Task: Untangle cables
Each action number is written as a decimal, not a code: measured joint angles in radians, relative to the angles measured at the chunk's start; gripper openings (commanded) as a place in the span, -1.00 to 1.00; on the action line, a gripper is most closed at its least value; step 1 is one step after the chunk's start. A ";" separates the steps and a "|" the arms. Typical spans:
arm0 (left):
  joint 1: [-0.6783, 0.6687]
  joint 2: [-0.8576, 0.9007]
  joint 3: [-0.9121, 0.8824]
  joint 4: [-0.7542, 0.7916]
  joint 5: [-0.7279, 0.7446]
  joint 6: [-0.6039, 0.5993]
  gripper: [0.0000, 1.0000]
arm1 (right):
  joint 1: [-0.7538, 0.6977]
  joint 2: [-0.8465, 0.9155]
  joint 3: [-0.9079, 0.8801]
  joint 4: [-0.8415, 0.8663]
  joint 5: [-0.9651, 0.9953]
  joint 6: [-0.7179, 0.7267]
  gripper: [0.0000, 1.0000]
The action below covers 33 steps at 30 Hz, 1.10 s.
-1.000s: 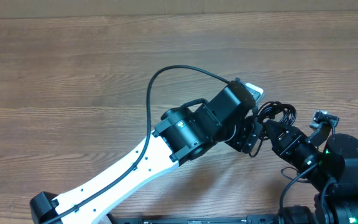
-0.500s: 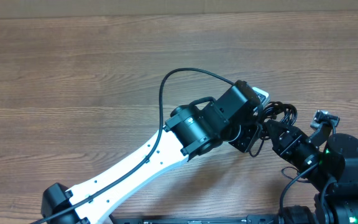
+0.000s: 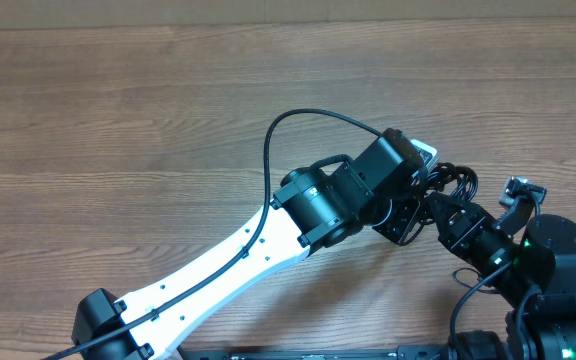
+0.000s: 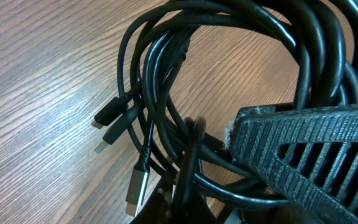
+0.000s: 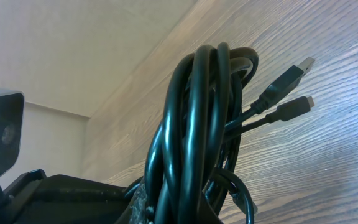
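black cables (image 3: 452,181) are held bunched at 3 o'clock above the wooden table (image 3: 118,120). your right gripper (image 5: 166,208) is clamped on the bundle as an anchor; your left gripper (image 4: 210,162) is pinched together on nearby strands, seemingly so you can draw loops apart.

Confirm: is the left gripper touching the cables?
Touching. Left wrist view: the left gripper is shut on the cables, with strands pinched between its jaws.
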 measured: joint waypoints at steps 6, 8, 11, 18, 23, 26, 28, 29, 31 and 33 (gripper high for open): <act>0.000 -0.001 0.000 0.012 -0.002 -0.015 -0.92 | 0.000 0.000 0.000 0.002 0.002 -0.008 -0.93; -0.001 -0.006 0.000 0.019 -0.018 -0.034 -0.91 | 0.000 0.000 0.000 0.001 0.003 -0.011 -0.93; -0.006 -0.026 0.000 0.032 -0.056 -0.068 -0.92 | 0.000 0.000 0.000 0.002 0.000 -0.011 -0.93; -0.033 -0.100 0.000 0.053 -0.123 -0.121 -0.91 | 0.000 0.000 0.000 -0.003 0.001 -0.012 -0.93; -0.040 -0.118 0.000 0.041 -0.174 -0.166 -0.91 | 0.000 0.000 0.000 -0.009 0.003 -0.011 -0.93; -0.040 -0.118 0.000 0.009 -0.205 -0.204 -0.92 | 0.000 0.000 0.000 -0.009 0.003 -0.011 -0.92; -0.040 -0.119 0.000 -0.024 -0.216 -0.226 -0.92 | 0.000 0.000 0.000 -0.010 0.003 -0.012 -0.92; -0.040 -0.119 0.000 -0.047 -0.220 -0.240 -0.92 | 0.000 0.000 0.000 -0.010 0.003 -0.011 -0.93; -0.040 -0.119 0.000 -0.117 -0.228 -0.272 -0.92 | 0.000 0.000 0.000 -0.010 0.003 -0.012 -0.93; -0.040 -0.119 0.001 -0.179 -0.233 -0.305 -0.91 | 0.000 0.000 0.000 -0.009 0.002 -0.011 -0.92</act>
